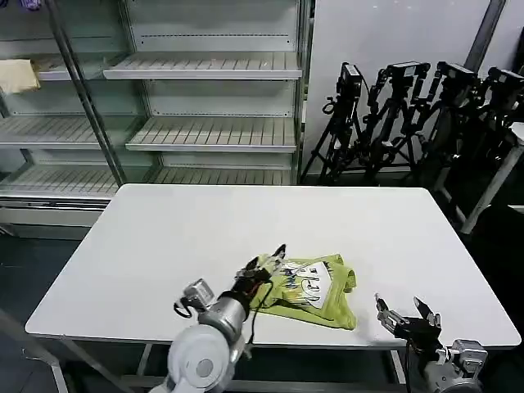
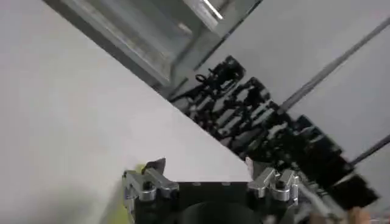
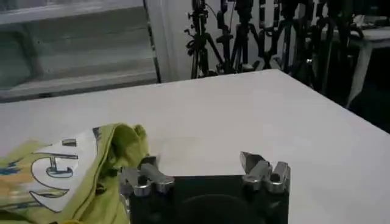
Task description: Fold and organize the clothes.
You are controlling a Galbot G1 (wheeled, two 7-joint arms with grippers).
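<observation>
Right pincer (image 1: pixel 407 315): at the near right edge of the counter (image 1: pixel 164 237), jaws spread and empty, just beside the shirt's right hem but apart from it; likely waiting clear of the cloth while the other arm works.

Left pincer (image 1: pixel 270 260): jaws parted, well above the left edge of the T-shirt (image 1: pixel 315 282), nothing visibly pinched; perhaps yet to catch that edge for a fold.

T-shirt, lime yellow-green: near the front of the counter, right of centre, bunched into a rough folded heap, white printed graphic (image 3: pixel 52 173) uppermost. Edges uneven and one corner humped, so judged not yet neatly folded.

Shelving (image 1: pixel 213 131): beyond the counter, left. Tripods (image 1: pixel 401 123): beyond, right.
</observation>
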